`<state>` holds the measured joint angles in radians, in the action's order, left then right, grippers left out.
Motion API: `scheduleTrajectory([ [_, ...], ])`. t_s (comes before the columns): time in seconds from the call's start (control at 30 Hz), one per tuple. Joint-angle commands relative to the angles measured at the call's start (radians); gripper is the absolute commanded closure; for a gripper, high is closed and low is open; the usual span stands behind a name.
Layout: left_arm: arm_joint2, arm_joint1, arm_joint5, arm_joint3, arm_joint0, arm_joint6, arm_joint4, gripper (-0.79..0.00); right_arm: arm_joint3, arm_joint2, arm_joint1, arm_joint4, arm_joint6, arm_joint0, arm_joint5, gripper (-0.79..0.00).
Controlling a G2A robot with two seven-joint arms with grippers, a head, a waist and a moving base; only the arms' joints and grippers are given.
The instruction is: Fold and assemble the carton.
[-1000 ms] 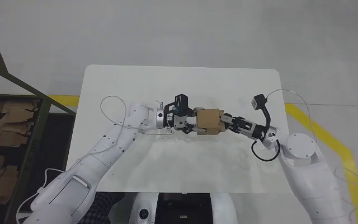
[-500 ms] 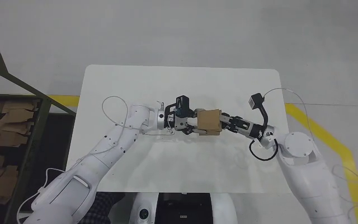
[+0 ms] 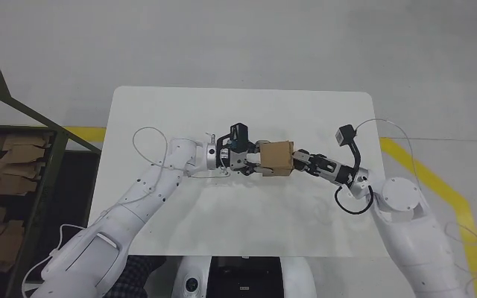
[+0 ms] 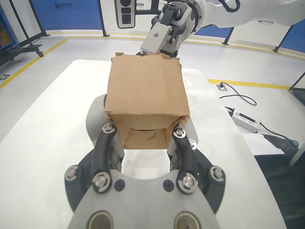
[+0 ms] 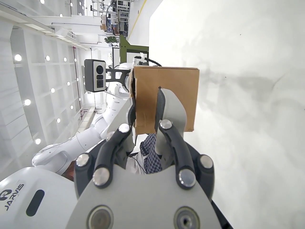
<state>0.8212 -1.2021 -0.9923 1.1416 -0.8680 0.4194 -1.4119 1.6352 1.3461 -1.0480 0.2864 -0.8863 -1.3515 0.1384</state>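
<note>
Though edge-frayed, boxy brown carton (image 3: 277, 156)

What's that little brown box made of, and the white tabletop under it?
The carton looks like plain brown cardboard, matte and unprinted: its edges are ragged and fibrous. The table seems a smooth white laminate or painted board, with a faint sheen; which one I cannot tell.

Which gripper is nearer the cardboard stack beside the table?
Left. The left gripper grips the end of the box that faces the cardboard stack. The right gripper is at the opposite end, so the box lies between it and the stack.
</note>
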Motion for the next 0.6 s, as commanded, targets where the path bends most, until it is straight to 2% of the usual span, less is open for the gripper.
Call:
scheduleTrajectory([
  [0.0, 0.001, 0.0, 0.0, -0.001, -0.002, -0.001, -0.001, -0.431, 0.001, 0.005, 0.001, 0.005, 0.003, -0.005, 0.003, -0.151],
  [0.17, 0.004, 0.001, 0.0, 0.0, -0.004, -0.005, 0.0, -0.431, 0.006, 0.019, 0.003, 0.014, 0.006, -0.015, 0.01, -0.126],
  [0.57, 0.008, -0.001, 0.0, 0.007, -0.006, -0.015, 0.006, -0.431, 0.003, 0.019, 0.006, 0.015, -0.023, -0.012, 0.005, 0.0],
])
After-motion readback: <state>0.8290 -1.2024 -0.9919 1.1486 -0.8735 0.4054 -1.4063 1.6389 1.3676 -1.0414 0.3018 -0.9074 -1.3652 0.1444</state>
